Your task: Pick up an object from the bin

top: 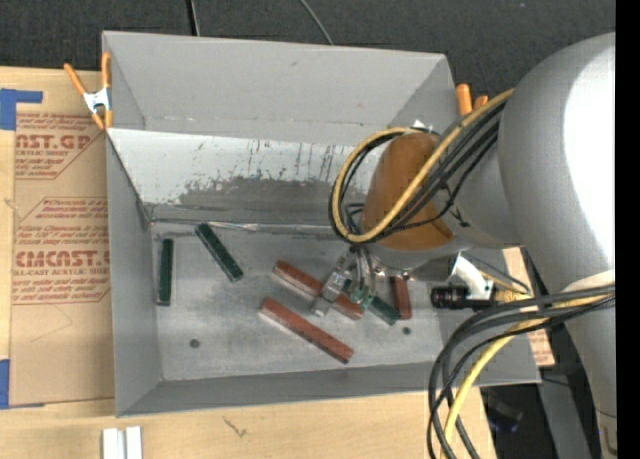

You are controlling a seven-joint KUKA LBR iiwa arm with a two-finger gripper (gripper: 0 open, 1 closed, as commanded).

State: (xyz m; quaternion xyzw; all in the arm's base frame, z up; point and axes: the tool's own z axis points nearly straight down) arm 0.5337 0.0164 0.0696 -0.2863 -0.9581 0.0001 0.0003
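Leftmost on the scuffed grey floor of the bin (200,347), a dark green stick (163,270) runs top to bottom and a second green stick (218,252) slants just right of it. At lower centre a long brown bar (305,328) lies free, and just above it a shorter reddish-brown bar (300,275) points from upper left to lower right, its lower end under the gripper (345,289). Whether the gripper is open or closed cannot be told; the arm (560,197) leans in from the right, orange cover (400,197) above.
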